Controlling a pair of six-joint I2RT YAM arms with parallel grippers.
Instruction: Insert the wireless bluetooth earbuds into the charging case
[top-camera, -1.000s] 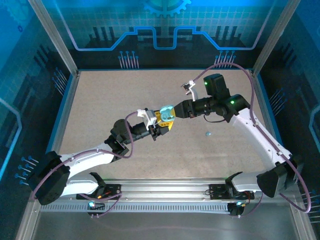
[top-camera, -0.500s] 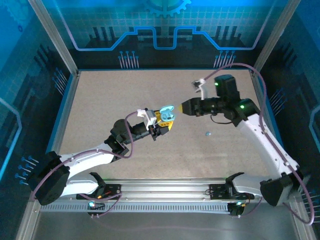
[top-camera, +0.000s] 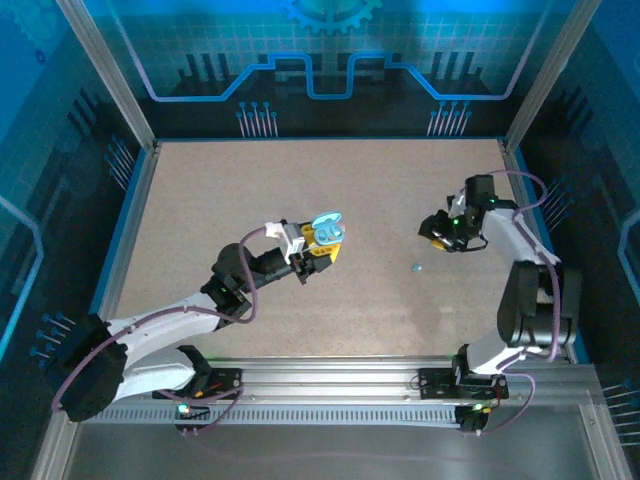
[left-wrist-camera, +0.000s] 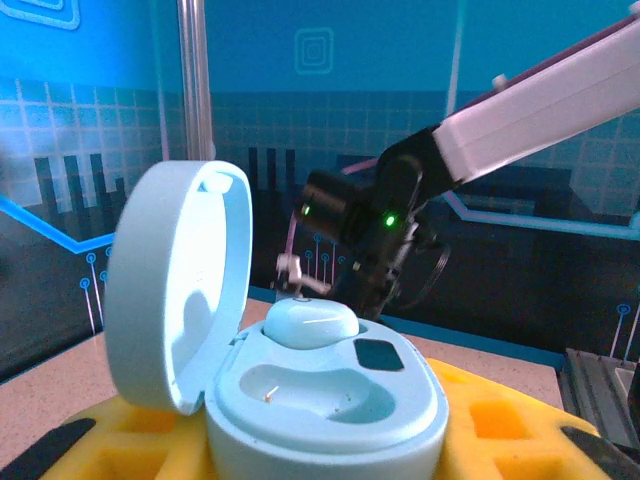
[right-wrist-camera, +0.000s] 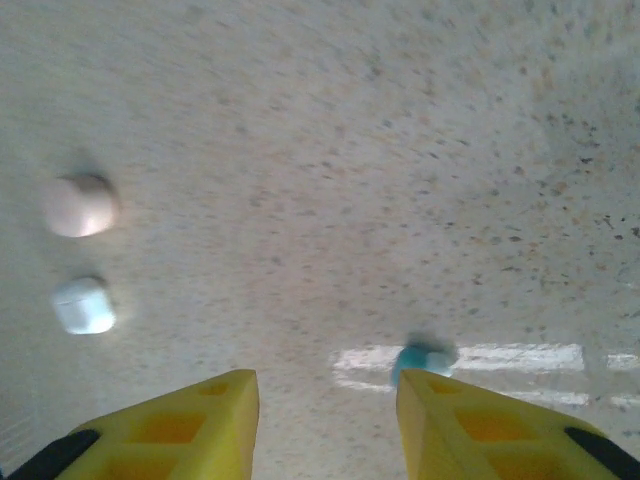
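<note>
My left gripper (top-camera: 322, 243) is shut on the pale blue charging case (top-camera: 328, 230) and holds it above the table's middle. In the left wrist view the case (left-wrist-camera: 320, 400) has its lid (left-wrist-camera: 175, 280) swung open to the left. One pale blue earbud (left-wrist-camera: 310, 322) sits in the far slot, and the near slot is empty. A second blue earbud (top-camera: 416, 267) lies on the table. My right gripper (top-camera: 437, 232) hovers over the table with its yellow fingers open. In the right wrist view that earbud (right-wrist-camera: 420, 358) lies just beyond the right fingertip of the gripper (right-wrist-camera: 326, 380).
Two small rounded pieces lie on the table at the left of the right wrist view, one pinkish (right-wrist-camera: 78, 205) and one whitish-blue (right-wrist-camera: 84, 305). The right arm (left-wrist-camera: 380, 230) stands behind the case in the left wrist view. Enclosure walls (top-camera: 130, 180) ring the table.
My right gripper has pulled back from the case to the right and tipped down over the table near the loose earbud. The left arm shifted slightly, still holding the case.
</note>
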